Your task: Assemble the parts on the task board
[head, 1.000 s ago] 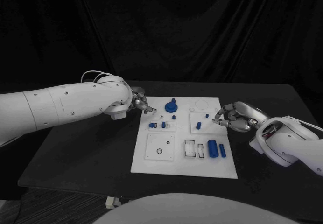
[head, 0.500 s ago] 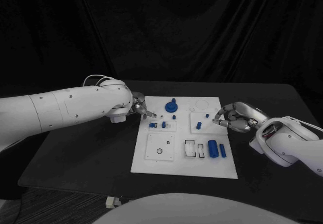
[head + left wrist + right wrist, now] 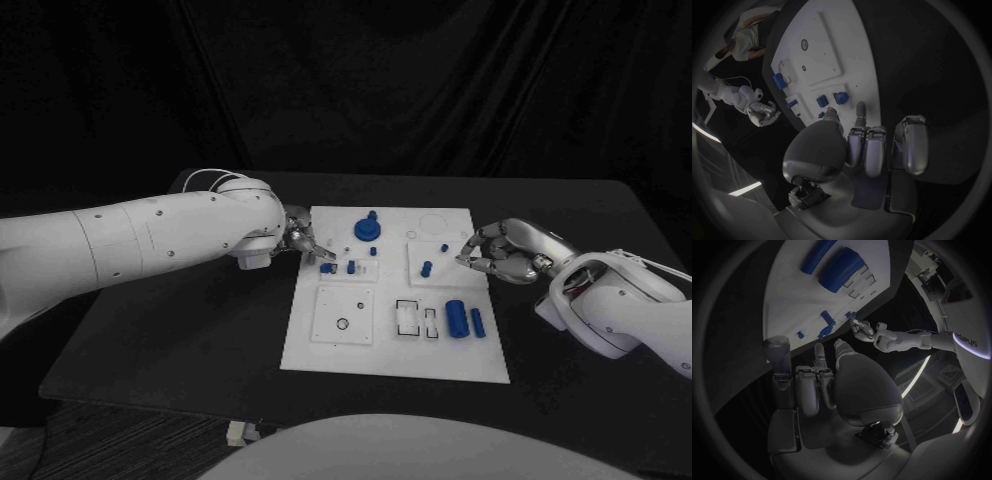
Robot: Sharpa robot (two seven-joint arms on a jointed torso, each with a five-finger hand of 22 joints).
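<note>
One white rectangular task board (image 3: 346, 355) lies mid-table on the black table (image 3: 188, 330), its long axis running near to far.

Nearest on its right half lie two blue cylinders, a thick one (image 3: 456, 318) and a thin one (image 3: 476, 322), side by side, both with long axes pointing near to far. Left of them sit two outlined rectangular slots (image 3: 417, 320); further left is a square plate with a small ring (image 3: 342, 323).

Mid-board: two small blue blocks (image 3: 336, 268) on the left, two upright blue pegs (image 3: 427, 268) on the right. At the far end, one round blue knob (image 3: 366, 230).

Right hand (image 3: 500, 254): at the board's right edge, fingers curled together; whether it holds anything I cannot tell. Unchanged from the earlier frame.

Left hand (image 3: 302, 237): at the board's far-left edge, fingertips drawn together, contents cannot be told. Its arm has moved slightly right and nearer since the earlier frame.
</note>
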